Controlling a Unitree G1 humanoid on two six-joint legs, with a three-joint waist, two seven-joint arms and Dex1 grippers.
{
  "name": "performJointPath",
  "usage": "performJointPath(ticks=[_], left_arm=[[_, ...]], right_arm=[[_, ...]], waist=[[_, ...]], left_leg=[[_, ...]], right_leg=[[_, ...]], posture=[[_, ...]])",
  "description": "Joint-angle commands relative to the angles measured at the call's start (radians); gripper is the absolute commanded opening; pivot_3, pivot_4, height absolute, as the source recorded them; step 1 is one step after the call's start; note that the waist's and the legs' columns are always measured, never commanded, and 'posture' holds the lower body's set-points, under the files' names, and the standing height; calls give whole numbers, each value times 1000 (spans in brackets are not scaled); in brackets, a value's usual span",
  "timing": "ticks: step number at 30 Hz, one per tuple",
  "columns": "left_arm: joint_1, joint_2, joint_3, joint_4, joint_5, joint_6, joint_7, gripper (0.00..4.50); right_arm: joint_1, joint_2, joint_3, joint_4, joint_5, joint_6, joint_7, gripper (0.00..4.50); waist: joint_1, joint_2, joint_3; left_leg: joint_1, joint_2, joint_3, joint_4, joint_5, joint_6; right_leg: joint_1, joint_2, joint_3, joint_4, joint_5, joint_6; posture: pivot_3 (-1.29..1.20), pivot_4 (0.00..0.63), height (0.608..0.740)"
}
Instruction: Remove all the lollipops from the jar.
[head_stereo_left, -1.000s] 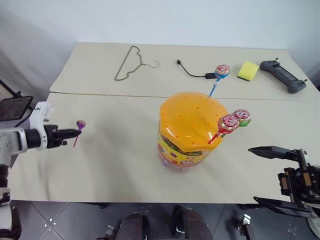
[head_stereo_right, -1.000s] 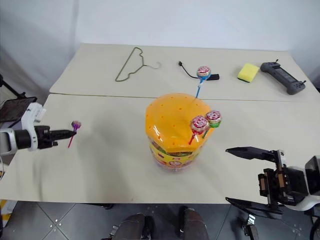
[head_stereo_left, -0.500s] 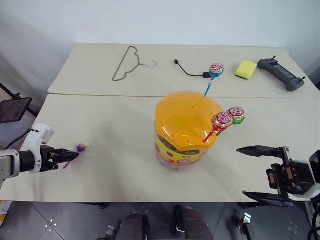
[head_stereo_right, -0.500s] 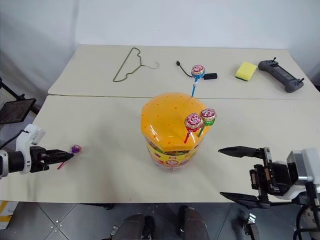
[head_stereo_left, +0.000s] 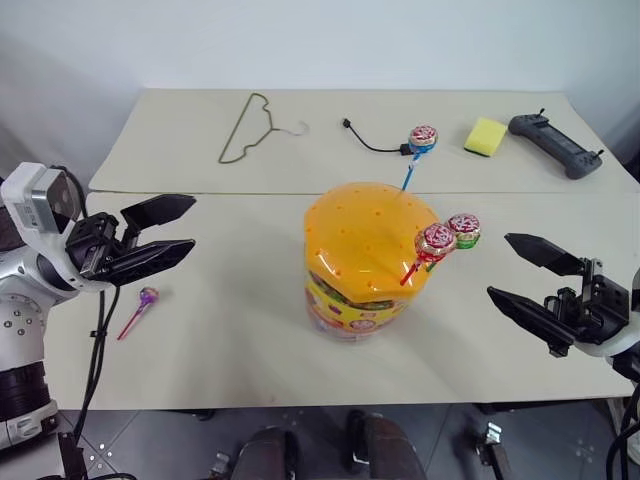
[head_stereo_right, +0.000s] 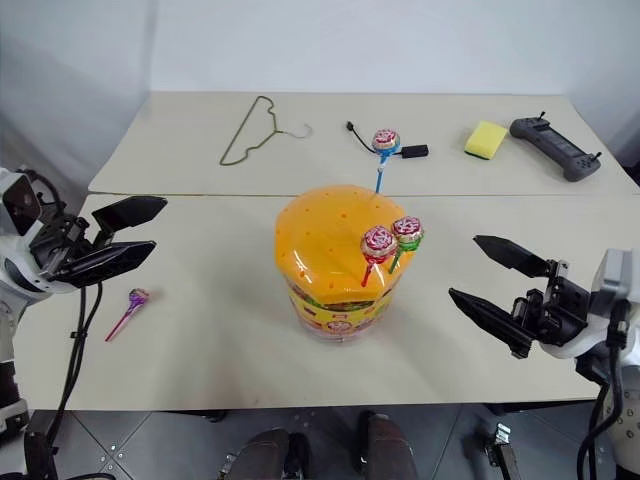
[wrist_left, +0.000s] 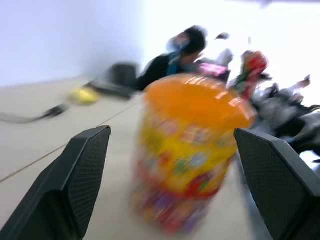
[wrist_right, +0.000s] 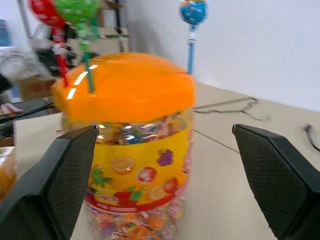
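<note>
Your stock on the table (head_stereo_left: 230, 330), counted:

- Jar (head_stereo_left: 368, 262): 1, upright near the table's middle, orange domed lid on, printed label around the clear body.
- Lollipops still stuck in the lid: 3. Blue-stick lollipop (head_stereo_left: 423, 139) rises from the far side of the lid; red-stick lollipop (head_stereo_left: 435, 241) and green-stick lollipop (head_stereo_left: 463, 229) stand side by side at the lid's right edge, heads nearly touching.
- Lollipops out of the jar: 1. Purple lollipop (head_stereo_left: 146, 298) lies flat on the table, well to the jar's left.
- Left gripper (head_stereo_left: 160, 232): 1, spread wide and empty, above the table to the left of the jar, fingers aimed at the jar.
- Right gripper (head_stereo_left: 527, 277): 1, spread wide and empty, to the right of the jar.
- Far table: 1 wire hanger (head_stereo_left: 250, 126), 1 black cable (head_stereo_left: 372, 142), 1 yellow sponge (head_stereo_left: 485, 136), 1 dark controller (head_stereo_left: 555, 143).
</note>
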Motion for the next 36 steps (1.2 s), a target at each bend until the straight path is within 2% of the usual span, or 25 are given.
performJointPath(ticks=[1, 6, 14, 15, 17, 18, 21, 28, 36], left_arm=[[23, -27, -25, -101, -69, 27, 39, 4186], [56, -57, -66, -113, -69, 16, 40, 4186], [64, -91, -120, -130, -66, -11, 50, 4186], [63, -95, -122, -130, -70, -13, 54, 4241], [61, -98, -127, -130, -69, -16, 54, 4241], [60, -97, -127, -129, -68, -18, 54, 4241], [61, -93, -118, -123, -71, -21, 54, 4241], [67, -89, -121, -118, -62, -29, 53, 4241], [50, -83, -134, -82, -42, -33, 40, 4241]], right_arm=[[-5, -30, -12, -56, -15, 32, -62, 4500], [-41, -68, 36, -51, -41, 59, -40, 4500], [-216, -71, 168, -13, -78, 104, -55, 4500], [-241, -72, 178, -5, -70, 112, -49, 4092], [-279, -68, 190, 7, -67, 114, -37, 3623], [-295, -60, 199, 5, -71, 106, -31, 3200], [-323, -54, 207, -21, -21, 143, -24, 2324], [-296, -81, 173, -7, -70, 113, 38, 2324], [-300, -98, 150, -55, -5, 144, 48, 2324]], waist=[[-3, 0, 0], [-7, 0, 0], [-6, 0, 0], [-6, 0, 0], [-5, 0, 0], [-5, 0, 0], [-6, 0, 0], [-6, 0, 0], [-6, 0, 0]], left_leg=[[0, 0, 0, 0, 0, 0], [0, 0, 1, 0, 2, 1], [0, 0, 1, 0, 2, 1], [-1, 0, 1, 0, 2, 1], [-1, 0, 1, 1, 2, 1], [-1, -1, 1, 1, 2, 1], [-1, 0, 1, 1, 2, 1], [-1, 0, 1, 1, 2, 1], [-1, 0, 1, 1, 2, 1]], right_leg=[[0, 1, 0, 0, 0, 0], [1, 2, 2, -6, 0, -1], [0, 2, 2, -6, 0, -1], [0, 2, 2, -6, 0, -1], [0, 2, 2, -7, 0, -1], [0, 2, 2, -7, 0, -1], [0, 2, 2, -7, 0, -1], [0, 2, 2, -7, 0, -1], [0, 2, 2, -7, 0, -1]], posture=[[0, 150, 740], [0, 150, 740], [0, 150, 740], [0, 150, 740], [0, 150, 740], [0, 150, 740], [0, 150, 740], [0, 150, 740], [0, 150, 740]])
